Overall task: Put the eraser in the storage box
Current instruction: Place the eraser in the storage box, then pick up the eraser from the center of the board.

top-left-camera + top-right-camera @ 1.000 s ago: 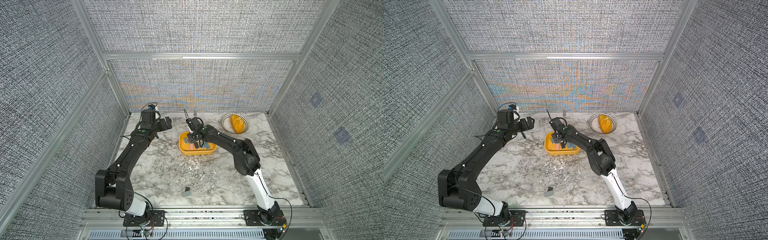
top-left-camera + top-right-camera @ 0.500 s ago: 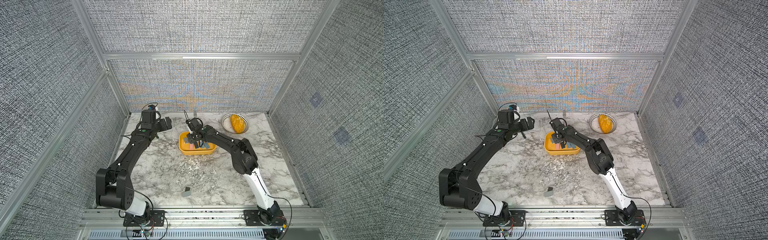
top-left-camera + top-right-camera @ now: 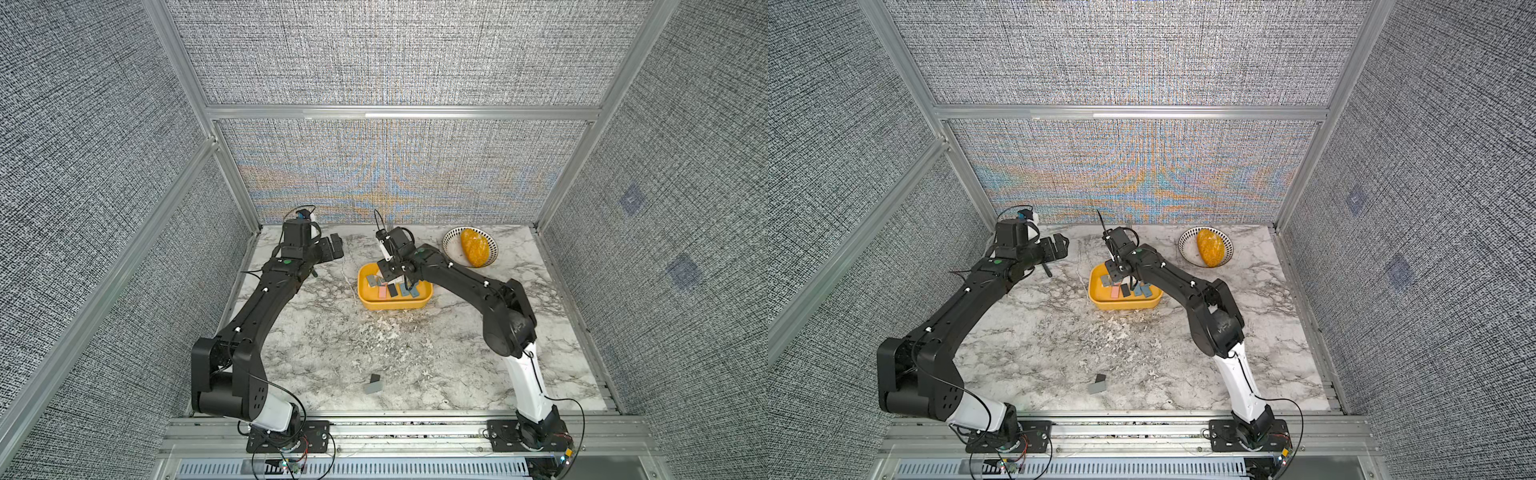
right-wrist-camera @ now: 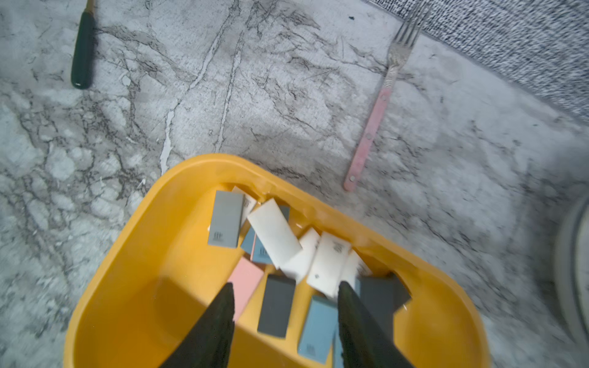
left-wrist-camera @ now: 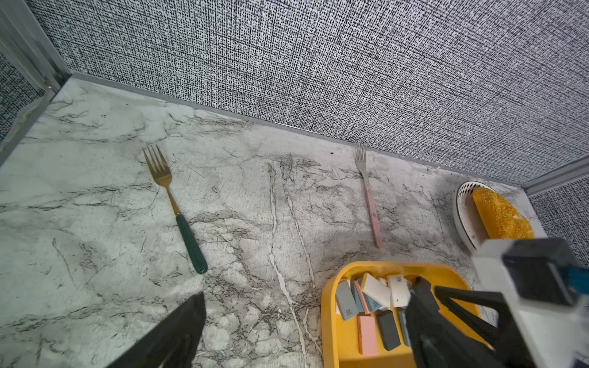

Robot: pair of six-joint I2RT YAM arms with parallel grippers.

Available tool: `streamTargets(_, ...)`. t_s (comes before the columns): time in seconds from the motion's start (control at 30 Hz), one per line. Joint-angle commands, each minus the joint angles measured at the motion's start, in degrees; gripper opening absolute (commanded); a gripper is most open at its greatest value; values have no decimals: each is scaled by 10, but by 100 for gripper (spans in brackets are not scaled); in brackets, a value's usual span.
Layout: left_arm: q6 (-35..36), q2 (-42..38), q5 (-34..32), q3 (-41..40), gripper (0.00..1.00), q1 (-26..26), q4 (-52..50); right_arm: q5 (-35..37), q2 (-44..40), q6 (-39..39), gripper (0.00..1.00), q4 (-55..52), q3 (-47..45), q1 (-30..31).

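I have the right jaws hanging just over the storage box (image 4: 121, 302), inside its rim and low above its floor. They stand partly open with nothing between them. In the right wrist view, the gap shows a dark grey eraser (image 4: 276, 306) and a blue one lying flat on the box floor, and neither side seems to grip them. In both top views the right arm (image 3: 453, 276) reaches in across the box's right side.

The box holds a loose heap of erasers (image 4: 274, 232) in white, grey, pink and blue, some overlapping. From that I judge the bulk of the job done.

What I think is left is one small grey block (image 3: 374, 386) on the desk (image 3: 415, 353), well apart from the box on its near side, toward the arm bases. A darker piece touches it, and I cannot tell whether that is a second eraser or part of the same one.

The left jaws are spread wide and empty, held above the desk to the left of the box and clear of it, at the end of the left arm (image 3: 266, 303).

On the far side of the box lie a green-handled fork (image 5: 178, 210) and a pink-handled fork (image 5: 369, 204). A bowl (image 3: 449, 245) sits beyond the box to its right. None of these belong to the job.

My next move would be to lift clear of the rim and go for that block. It lies low and flat, so it will likely need a careful pinch close to the desk.
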Motion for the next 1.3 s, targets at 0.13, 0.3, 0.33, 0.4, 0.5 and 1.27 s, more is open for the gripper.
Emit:
streamTargets(0.13,0,-17,-8,-5,100,3,-1,15,-162,-89,58,38,-193,56)
streamTargets(0.3,-12,-24,-4,-22,100,4,9,8,-226,-122,59,63,-326,131)
streamTargets(0.33,-12,-26,-1,-25,100,4,9,-6,-236,-121,59,69,-347,145)
streamTargets(0.4,-14,-32,2,-30,100,4,9,-38,-253,-120,59,79,-378,165)
streamTargets(0.5,-16,-44,2,-42,100,3,10,-61,-279,-126,59,95,-416,207)
streamTargets(1.27,-33,-82,-7,-88,100,7,-2,-56,-237,-134,58,140,-461,335)
